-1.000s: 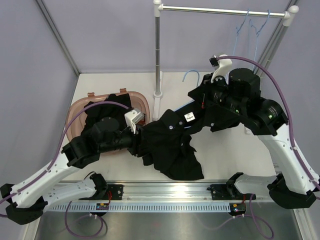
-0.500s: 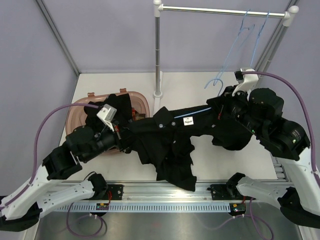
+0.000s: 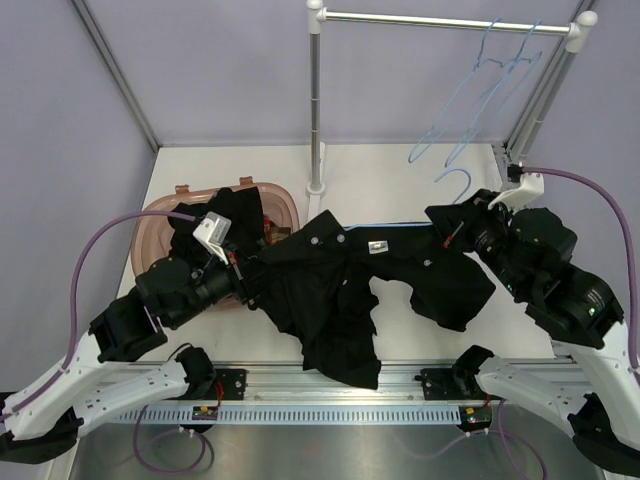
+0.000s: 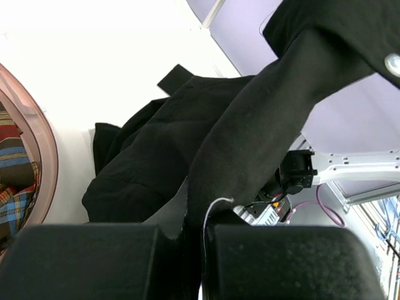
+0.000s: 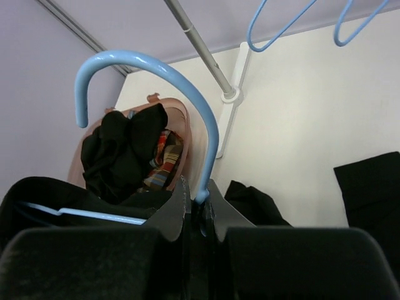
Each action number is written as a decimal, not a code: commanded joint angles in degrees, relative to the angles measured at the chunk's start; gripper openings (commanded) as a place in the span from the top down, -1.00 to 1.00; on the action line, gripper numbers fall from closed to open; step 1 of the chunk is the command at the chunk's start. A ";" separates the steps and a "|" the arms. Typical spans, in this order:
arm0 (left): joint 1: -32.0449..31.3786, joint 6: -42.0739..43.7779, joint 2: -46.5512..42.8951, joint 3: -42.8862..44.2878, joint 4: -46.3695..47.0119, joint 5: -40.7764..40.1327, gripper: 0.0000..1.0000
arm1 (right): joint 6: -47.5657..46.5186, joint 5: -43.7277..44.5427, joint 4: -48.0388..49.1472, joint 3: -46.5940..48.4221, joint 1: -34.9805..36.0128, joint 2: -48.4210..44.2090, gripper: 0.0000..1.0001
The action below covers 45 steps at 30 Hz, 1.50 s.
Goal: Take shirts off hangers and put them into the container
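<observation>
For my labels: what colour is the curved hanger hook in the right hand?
Light blue; this thin curved hook shows best in the right wrist view.

No text can be read in any view. A small white label (image 3: pixel 378 243) sits at the collar of the black shirt (image 3: pixel 330 300). It carries dark print, but the characters are too small to make out.

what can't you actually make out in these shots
- top view: left gripper fingertips, buried in the black shirt
- top view: near side of the container, under the left arm
- right wrist: most of the hanger, inside the shirt
- left wrist: container cut off by the left edge
</observation>
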 commanded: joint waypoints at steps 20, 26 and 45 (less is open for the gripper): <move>0.95 -4.71 -10.12 -6.97 -8.28 -17.56 1.00 | -4.62 42.72 -2.74 9.82 -1.75 -6.86 1.00; 0.95 -3.66 -7.31 -8.20 -6.80 -14.32 1.00 | -7.43 44.65 0.52 10.79 -1.75 -7.65 1.00; -2.74 -3.82 -5.81 -16.38 1.45 -8.71 1.00 | -10.67 50.35 7.02 10.97 -1.84 -5.27 1.00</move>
